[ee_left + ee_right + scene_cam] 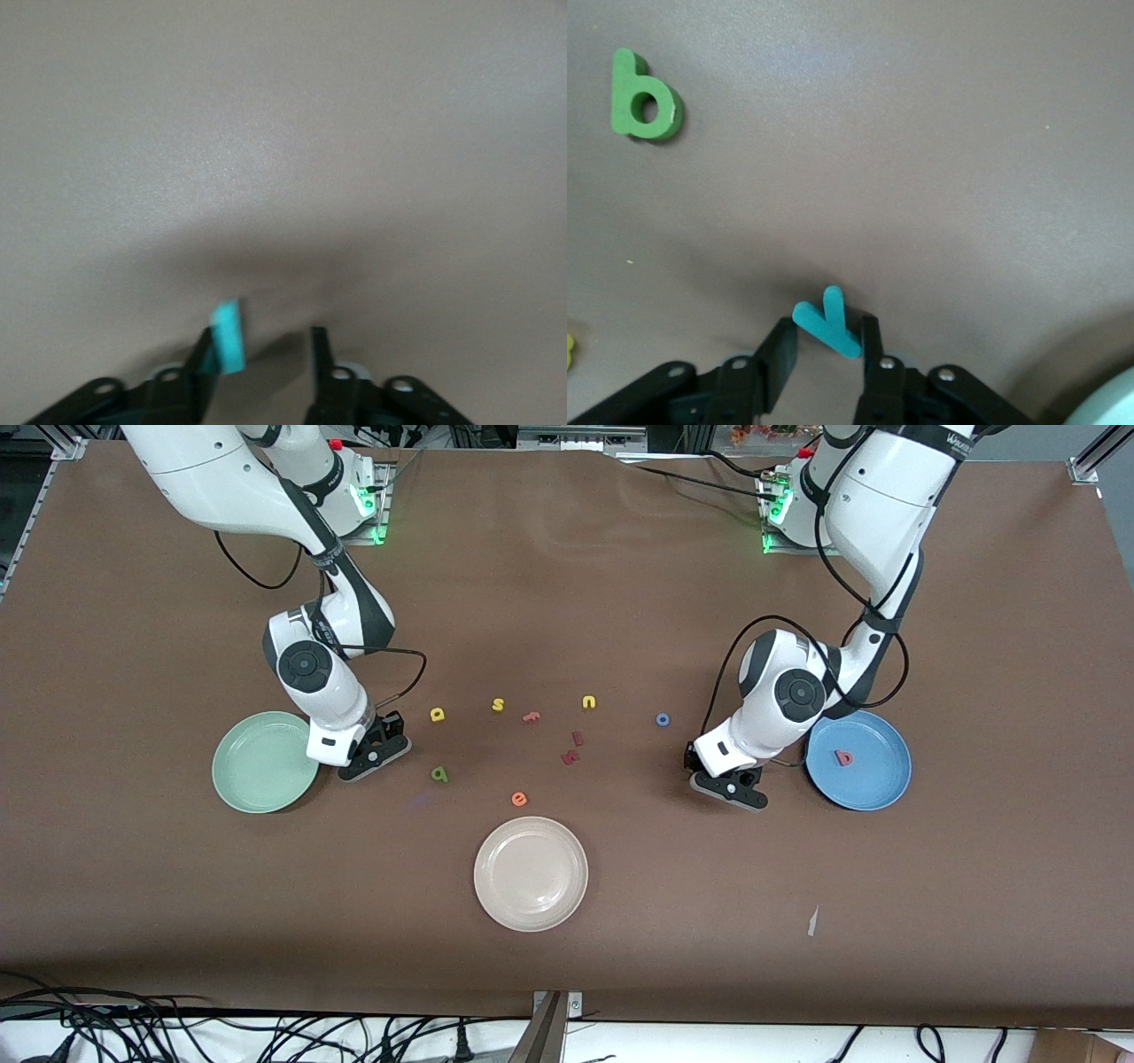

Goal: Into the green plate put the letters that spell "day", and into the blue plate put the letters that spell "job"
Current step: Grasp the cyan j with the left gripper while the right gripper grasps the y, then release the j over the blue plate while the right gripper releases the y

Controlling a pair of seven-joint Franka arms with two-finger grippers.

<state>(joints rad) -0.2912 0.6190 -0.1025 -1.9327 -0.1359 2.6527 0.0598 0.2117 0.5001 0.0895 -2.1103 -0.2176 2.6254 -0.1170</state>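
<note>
1. While low beside the round mint-green plate point(264, 762), the right gripper point(826, 350) has its fingers either side of the teal y-shaped foam letter point(826, 322), touching it.
2. Down by the round blue plate point(873, 779), the left gripper point(266, 359) has a teal foam piece point(229, 336) against one finger; grip unclear.
3. Salmon-red foam letter point(844, 757) lies in the blue plate.
</note>
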